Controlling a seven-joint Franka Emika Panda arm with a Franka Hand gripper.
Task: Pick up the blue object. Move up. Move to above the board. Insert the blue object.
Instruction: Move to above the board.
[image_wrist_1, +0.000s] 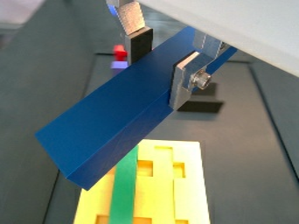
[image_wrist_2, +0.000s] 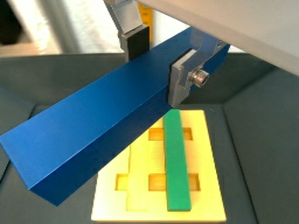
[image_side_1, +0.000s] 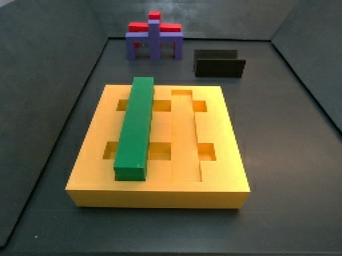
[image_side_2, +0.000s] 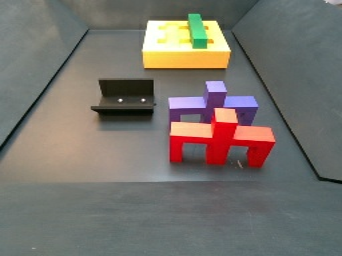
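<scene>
**Blue bar held aloft over the yellow board**

In both wrist views I see the gripper (image_wrist_1: 163, 59) with its flat silver fingers (image_wrist_2: 184, 76) clamped on the long dark-blue rectangular bar (image_wrist_1: 122, 109), one plate on each long side. The bar hangs clear of everything below it and slants across the frame.

Beneath it lies the large thick yellow square board with grooves and rectangular cut-outs (image_wrist_2: 219, 188), resting on the dark table (image_side_1: 287, 110). A long green bar (image_side_1: 135, 126) sits lengthwise in one of the board's grooves.

Neither side view shows the gripper or the blue bar. In a side view the dark L-shaped fixture (image_side_2: 122, 98) stands well apart from the board, near the purple-and-red block structure (image_side_2: 214, 124). I see a small part of that structure in a wrist view, beyond the bar.
</scene>
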